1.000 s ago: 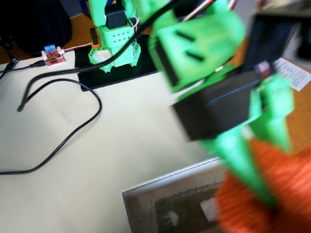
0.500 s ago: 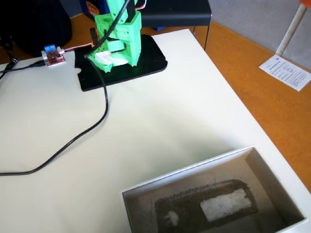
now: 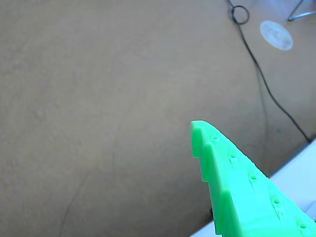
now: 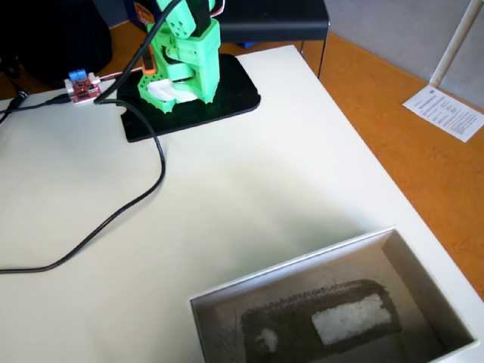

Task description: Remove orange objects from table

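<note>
No orange object shows in either view. The pale cream table [image 4: 249,189] carries the arm's green base [image 4: 185,57] on a black plate [image 4: 234,94]. The rest of the arm reaches out of the fixed view. In the wrist view one green toothed finger [image 3: 232,182] of my gripper [image 3: 185,140] hangs over brown floor, beside a white edge [image 3: 301,163] at the lower right. Its toothed inner face is bare, nothing presses against it, and the other finger is out of frame.
A white box [image 4: 291,274] with a grey inside stands at the table's front right. A black cable [image 4: 144,193] loops across the left half, near a small red circuit board [image 4: 82,87]. Orange-brown floor with a paper sheet [image 4: 452,113] lies to the right.
A second ago the gripper filled the fixed view, shut on the orange lump above the box. Both have since left that view, and the black cable has shifted slightly.
</note>
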